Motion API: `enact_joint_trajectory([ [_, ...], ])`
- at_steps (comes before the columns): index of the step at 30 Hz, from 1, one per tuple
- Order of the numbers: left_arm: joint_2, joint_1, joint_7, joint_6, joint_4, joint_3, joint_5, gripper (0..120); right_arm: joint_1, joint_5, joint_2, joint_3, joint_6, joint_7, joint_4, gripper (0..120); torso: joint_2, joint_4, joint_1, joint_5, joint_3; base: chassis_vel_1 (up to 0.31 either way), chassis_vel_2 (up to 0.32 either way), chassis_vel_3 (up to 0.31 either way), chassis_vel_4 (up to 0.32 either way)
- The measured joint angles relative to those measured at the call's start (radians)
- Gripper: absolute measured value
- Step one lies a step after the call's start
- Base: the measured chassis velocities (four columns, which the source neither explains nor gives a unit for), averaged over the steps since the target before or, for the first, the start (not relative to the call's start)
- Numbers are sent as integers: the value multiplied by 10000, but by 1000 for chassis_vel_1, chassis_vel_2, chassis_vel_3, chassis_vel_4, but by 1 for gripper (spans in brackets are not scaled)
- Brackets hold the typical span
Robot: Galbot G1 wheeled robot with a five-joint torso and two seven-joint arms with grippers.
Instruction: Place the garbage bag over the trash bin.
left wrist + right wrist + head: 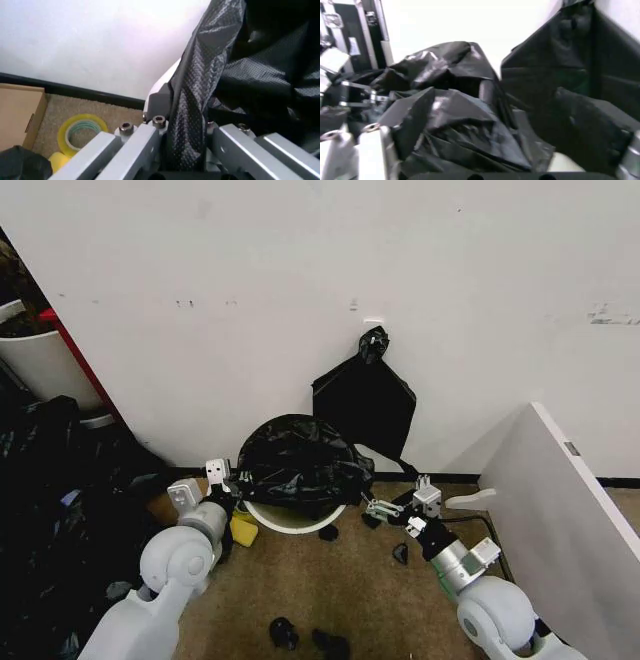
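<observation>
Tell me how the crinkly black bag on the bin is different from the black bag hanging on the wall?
The garbage bag is crinkled, glossy and draped over the trash bin; the hanging bag is flat, smooth and knotted at the top. The garbage bag sits low by the floor; the hanging bag is higher. Both are black plastic.

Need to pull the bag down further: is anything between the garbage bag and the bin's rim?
Nothing visible. The garbage bag already drapes the trash bin, held by the left hand at one side.
</observation>
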Motion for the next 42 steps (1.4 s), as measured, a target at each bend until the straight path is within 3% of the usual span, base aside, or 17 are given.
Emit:
enact_joint_trajectory([
  [4,-35,29,-7,0,-1,14,29,1,59,181,37,-84,-221,-228,77,75,0,0,0,-1,0,0,0,0,0],
  [11,-104,73,-30,6,-58,35,30,1,164,-792,132,-228,-739,21,-53,45,0,0,0,0,0,0,0,0,0],
  [15,-116,74,-39,14,-65,44,26,1,165,-862,148,-236,-802,52,-95,36,0,0,0,-1,0,0,0,0,0],
  [24,-136,28,-76,27,-75,59,-25,1,121,-902,173,-188,-628,55,-238,0,0,0,0,-1,0,0,0,0,0],
  [32,-130,-57,-207,88,-85,18,-364,1,-31,-1012,154,-71,97,-640,-599,0,0,0,0,0,0,0,0,0,0],
  [37,-149,-221,-407,91,-82,-53,-728,1,-72,-615,132,140,964,-2223,-913,0,0,1,0,0,0,0,0,0,0],
  [42,-140,-602,-808,189,-6,-381,-1781,1,-80,16,119,926,1793,-6351,-1661,0,0,1,0,-1,0,0,0,0,0],
])
